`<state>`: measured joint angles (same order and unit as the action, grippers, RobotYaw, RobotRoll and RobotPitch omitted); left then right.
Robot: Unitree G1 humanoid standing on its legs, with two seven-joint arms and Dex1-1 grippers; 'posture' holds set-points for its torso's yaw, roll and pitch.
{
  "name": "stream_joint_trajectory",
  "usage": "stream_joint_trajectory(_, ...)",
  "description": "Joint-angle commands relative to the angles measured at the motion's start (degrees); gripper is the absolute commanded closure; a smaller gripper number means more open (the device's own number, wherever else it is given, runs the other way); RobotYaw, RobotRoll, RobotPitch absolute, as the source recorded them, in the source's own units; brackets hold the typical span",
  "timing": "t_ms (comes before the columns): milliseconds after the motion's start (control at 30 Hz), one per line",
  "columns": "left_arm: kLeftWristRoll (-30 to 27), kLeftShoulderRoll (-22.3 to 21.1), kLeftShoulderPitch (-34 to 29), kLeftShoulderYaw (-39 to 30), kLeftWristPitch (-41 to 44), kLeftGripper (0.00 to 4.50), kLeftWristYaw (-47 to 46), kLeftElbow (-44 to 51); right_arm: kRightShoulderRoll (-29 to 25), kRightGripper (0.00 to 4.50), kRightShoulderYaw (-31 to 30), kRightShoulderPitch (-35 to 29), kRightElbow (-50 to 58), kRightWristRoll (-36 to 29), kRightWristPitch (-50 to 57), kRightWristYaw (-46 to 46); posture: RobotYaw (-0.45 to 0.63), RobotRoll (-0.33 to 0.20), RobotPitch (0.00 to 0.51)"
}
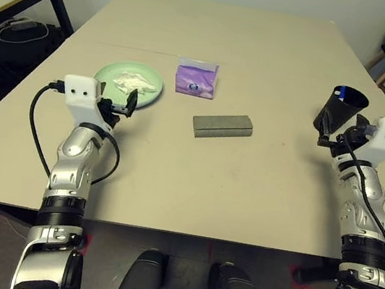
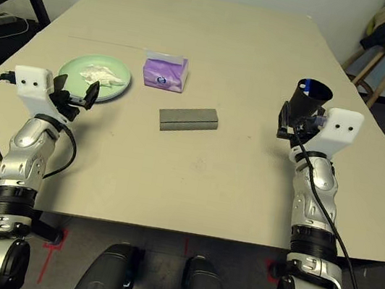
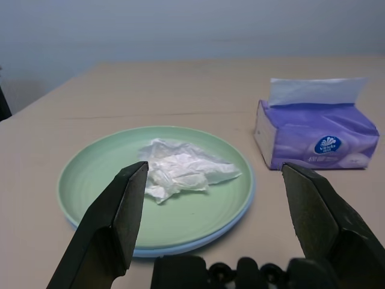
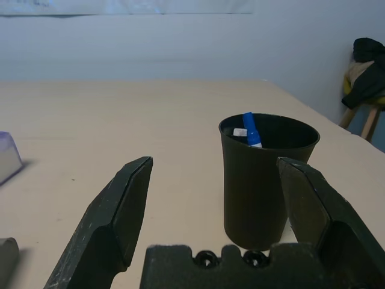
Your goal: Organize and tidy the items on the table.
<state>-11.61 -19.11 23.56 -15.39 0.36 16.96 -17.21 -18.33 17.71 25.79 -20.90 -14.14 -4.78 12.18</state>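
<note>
Left gripper (image 1: 122,104): I see my black fingers spread wide, holding nothing, at the near edge of the plates.
Mint green plate (image 3: 108,174): round, glossy, stacked on a pale blue plate (image 3: 198,241) whose rim peeks out below; left side of the table (image 1: 244,189).
Crumpled white tissue (image 3: 183,174): wadded, lying on the green plate.
Purple tissue pack (image 1: 195,79): soft wrapper, white sheet sticking up; just right of the plates.
Grey glasses case (image 1: 222,126): closed oblong box, centre, nearer than the pack.
Black cup (image 4: 264,174): upright, tapered, a white-blue pen (image 4: 249,129) inside; far right.
Right gripper (image 2: 291,123): fingers wide apart, empty, just near of the cup.
</note>
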Motion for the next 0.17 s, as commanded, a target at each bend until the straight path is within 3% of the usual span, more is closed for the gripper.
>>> stream_joint_trajectory(33,-0.2,-0.6,-0.3,-0.6,-1.0,0.0,-0.1,-2.1,-1.0,0.03,0.2,-0.8,-1.8,0.3,1.3,0.2,0.13,0.0,0.054)
stream_joint_trajectory(167,0.1,-0.6,-0.4,-0.6,-1.4,0.0,-0.7,-2.5,-0.6,0.03,0.1,-0.8,-1.7,0.2,1.7,-0.1,0.13,0.0,0.053)
